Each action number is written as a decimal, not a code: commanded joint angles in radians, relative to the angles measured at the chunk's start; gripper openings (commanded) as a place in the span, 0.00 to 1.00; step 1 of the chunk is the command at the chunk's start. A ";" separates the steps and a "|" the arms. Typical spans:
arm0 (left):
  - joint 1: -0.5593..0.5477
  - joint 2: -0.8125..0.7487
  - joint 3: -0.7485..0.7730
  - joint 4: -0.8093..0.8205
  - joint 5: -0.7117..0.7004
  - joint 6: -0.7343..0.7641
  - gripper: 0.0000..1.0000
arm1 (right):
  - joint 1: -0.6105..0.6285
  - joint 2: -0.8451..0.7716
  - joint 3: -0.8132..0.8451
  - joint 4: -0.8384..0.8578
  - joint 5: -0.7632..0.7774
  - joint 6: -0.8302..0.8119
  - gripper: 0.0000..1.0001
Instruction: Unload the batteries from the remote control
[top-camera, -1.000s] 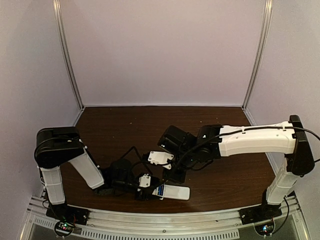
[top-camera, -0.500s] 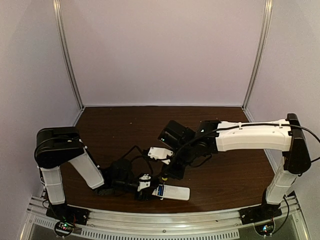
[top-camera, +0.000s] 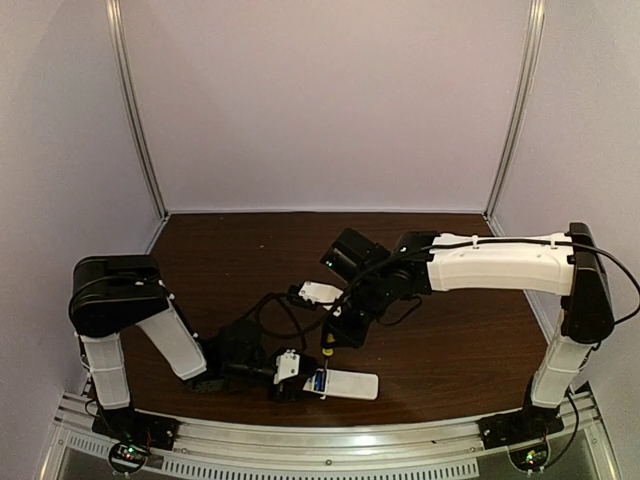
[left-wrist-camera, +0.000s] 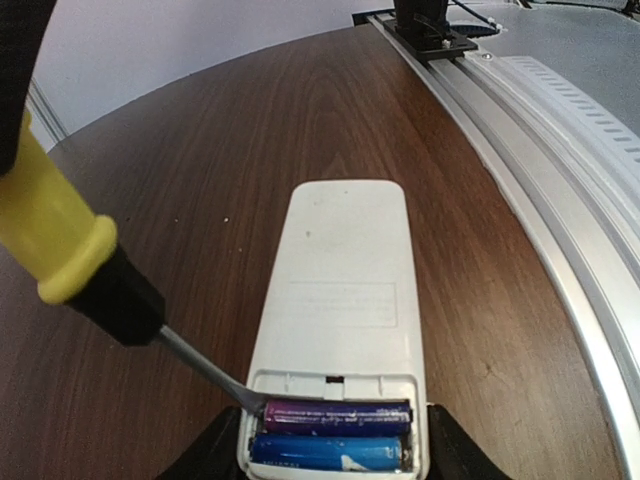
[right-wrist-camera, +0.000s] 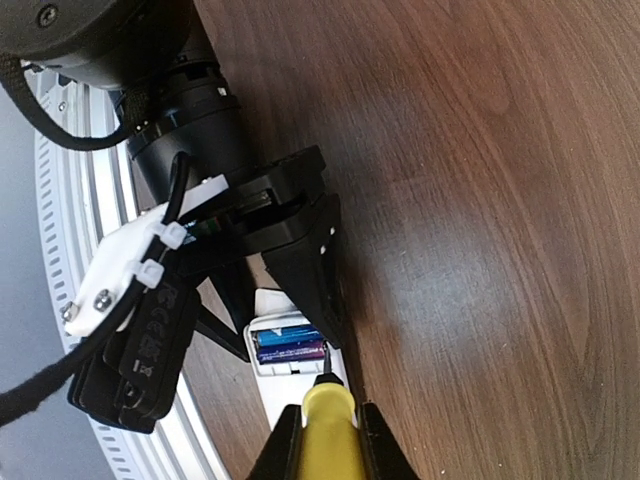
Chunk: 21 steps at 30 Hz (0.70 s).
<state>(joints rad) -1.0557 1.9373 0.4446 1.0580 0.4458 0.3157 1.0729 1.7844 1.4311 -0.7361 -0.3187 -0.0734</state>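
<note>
Screwdriver tip at the open battery bay

The right claw (right-wrist-camera: 332, 455) is clamped on the yellow handle of a screwdriver (right-wrist-camera: 328, 410), whose thin tip sits at the rim of the open compartment at the end of the white remote control (right-wrist-camera: 272, 376). Two batteries (right-wrist-camera: 290, 347), blue and purple, lie side by side inside. The black left claw (right-wrist-camera: 288, 343) pinches that same end between its fingers, with a white bracket (right-wrist-camera: 120, 280) and black cables (right-wrist-camera: 40, 395) behind it. The dark wood bench (right-wrist-camera: 480, 200) lies beneath, a ribbed metal rail (right-wrist-camera: 60, 150) along its edge.

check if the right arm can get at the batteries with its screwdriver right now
Probably yes: the batteries lie uncovered in the remote control, and the screwdriver tip sits at the compartment's edge. The left gripper clamps only the remote's sides, leaving the top free.
</note>
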 joint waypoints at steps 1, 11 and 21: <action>-0.011 0.008 -0.017 0.132 -0.095 0.116 0.12 | -0.043 0.094 -0.044 -0.027 0.029 0.043 0.00; -0.013 0.006 -0.027 0.170 -0.110 0.127 0.12 | -0.050 0.118 -0.044 -0.018 0.014 0.052 0.00; -0.014 0.004 -0.029 0.178 -0.111 0.132 0.12 | -0.052 0.107 -0.068 -0.016 0.029 0.064 0.00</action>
<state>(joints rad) -1.0634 1.9377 0.4122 1.1038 0.4019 0.3210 1.0256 1.8065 1.4334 -0.7013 -0.3996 -0.0181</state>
